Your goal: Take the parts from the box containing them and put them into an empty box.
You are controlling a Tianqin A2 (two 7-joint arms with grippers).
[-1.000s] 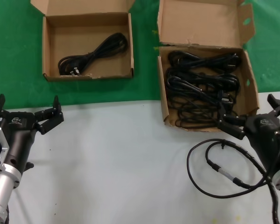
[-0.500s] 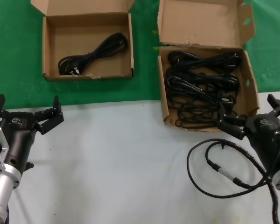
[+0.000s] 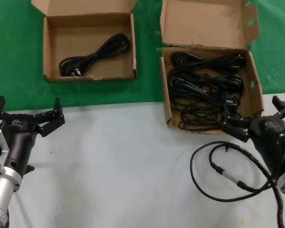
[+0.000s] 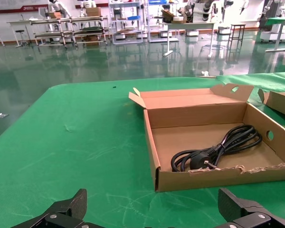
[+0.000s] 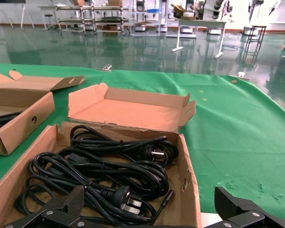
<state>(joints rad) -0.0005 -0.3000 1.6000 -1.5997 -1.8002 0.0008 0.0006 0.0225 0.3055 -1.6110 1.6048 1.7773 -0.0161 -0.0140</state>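
Several black bundled power cords (image 3: 204, 90) lie in the brown box with the tall holed lid (image 3: 165, 102) at the back right; they fill the right wrist view (image 5: 109, 175), inside that box (image 5: 187, 180). The shallow box with the short plain flap (image 3: 46, 52) at the back left holds one cord bundle (image 3: 95, 56), which the left wrist view also shows (image 4: 218, 149) in that box (image 4: 218, 178). My right gripper (image 3: 251, 116) is open and empty, just before the full box's front right corner (image 5: 149, 204). My left gripper (image 3: 26, 111) is open and empty at the left, short of the shallow box (image 4: 152, 209).
A single looped black cable with a silver connector (image 3: 230, 176) lies on the white table (image 3: 123, 161) beside my right arm. The shallow box stands on green cloth (image 3: 19, 71) behind the white surface; the full box stands partly on each. The shallow box shows far off in the right wrist view (image 5: 19, 123).
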